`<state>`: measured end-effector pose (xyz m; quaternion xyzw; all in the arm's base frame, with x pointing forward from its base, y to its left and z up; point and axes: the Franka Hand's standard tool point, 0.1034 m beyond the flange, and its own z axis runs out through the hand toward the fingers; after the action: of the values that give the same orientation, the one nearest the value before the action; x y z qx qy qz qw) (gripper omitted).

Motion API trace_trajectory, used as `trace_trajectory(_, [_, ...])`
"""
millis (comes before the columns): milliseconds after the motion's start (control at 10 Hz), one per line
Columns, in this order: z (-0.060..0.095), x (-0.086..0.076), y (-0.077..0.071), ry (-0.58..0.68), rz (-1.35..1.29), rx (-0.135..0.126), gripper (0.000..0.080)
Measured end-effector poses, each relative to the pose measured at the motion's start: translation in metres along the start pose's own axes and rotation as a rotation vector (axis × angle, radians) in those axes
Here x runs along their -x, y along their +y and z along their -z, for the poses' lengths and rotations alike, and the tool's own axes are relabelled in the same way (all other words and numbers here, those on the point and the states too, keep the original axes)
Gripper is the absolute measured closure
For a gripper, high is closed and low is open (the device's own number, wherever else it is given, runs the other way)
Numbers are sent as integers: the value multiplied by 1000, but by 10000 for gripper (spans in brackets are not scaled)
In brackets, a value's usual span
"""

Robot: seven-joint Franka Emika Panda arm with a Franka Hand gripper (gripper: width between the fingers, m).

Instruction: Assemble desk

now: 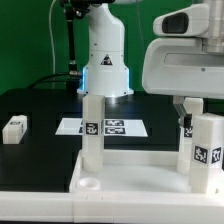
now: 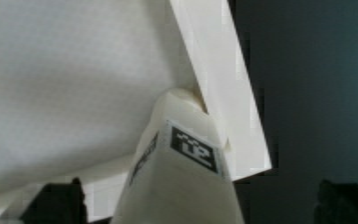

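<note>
The desk's white tabletop panel (image 1: 120,190) lies at the front, rim upward, with an open socket at its near-left corner. Three white legs stand upright on it: one on the exterior view's left (image 1: 93,125), one near the right edge (image 1: 207,150), and a thinner-looking one behind it (image 1: 185,135). My gripper (image 1: 186,115) hangs over the leg near the right edge. In the wrist view the gripper (image 2: 202,205) is open. Its dark fingertips (image 2: 60,203) stand on either side of the marked leg (image 2: 185,150) without touching it, at the panel's rim (image 2: 211,70).
A fourth loose leg (image 1: 14,128) lies on the black table at the exterior view's left. The marker board (image 1: 112,127) lies flat behind the panel. The arm's white base (image 1: 105,60) stands at the back centre.
</note>
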<state>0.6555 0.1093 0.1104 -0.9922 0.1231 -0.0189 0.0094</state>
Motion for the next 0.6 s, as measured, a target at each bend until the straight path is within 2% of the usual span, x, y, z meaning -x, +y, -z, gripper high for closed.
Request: trace_trajectory(600, [0,-2,4,0,456,2,151])
